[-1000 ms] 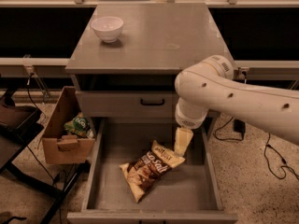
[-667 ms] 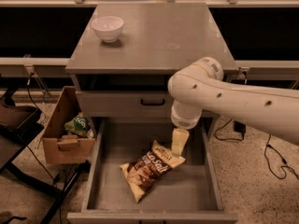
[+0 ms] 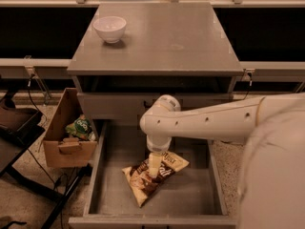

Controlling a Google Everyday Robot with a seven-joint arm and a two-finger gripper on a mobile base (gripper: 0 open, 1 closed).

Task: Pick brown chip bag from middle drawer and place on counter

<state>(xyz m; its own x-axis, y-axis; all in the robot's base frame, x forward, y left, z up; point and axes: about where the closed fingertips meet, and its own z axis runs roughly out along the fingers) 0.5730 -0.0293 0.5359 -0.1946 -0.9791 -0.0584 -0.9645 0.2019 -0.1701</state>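
The brown chip bag (image 3: 143, 182) lies flat on the floor of the open middle drawer (image 3: 190, 194), slanted from front left to back right. My white arm reaches in from the right and bends down over the drawer. My gripper (image 3: 154, 172) points straight down onto the middle of the bag and is still above it, coming down. Its tips are hard to make out against the bag. The counter (image 3: 167, 37) is the grey cabinet top above the drawer, with a faint round mark near its right side.
A white bowl (image 3: 110, 28) stands at the counter's back left. A cardboard box (image 3: 64, 142) with a green packet (image 3: 81, 127) sits on the floor left of the drawer. Cables and a black stand lie at the far left.
My arm has swung left across the drawer, and the gripper has come from the bag's right end down toward its middle. The bag has not visibly moved.
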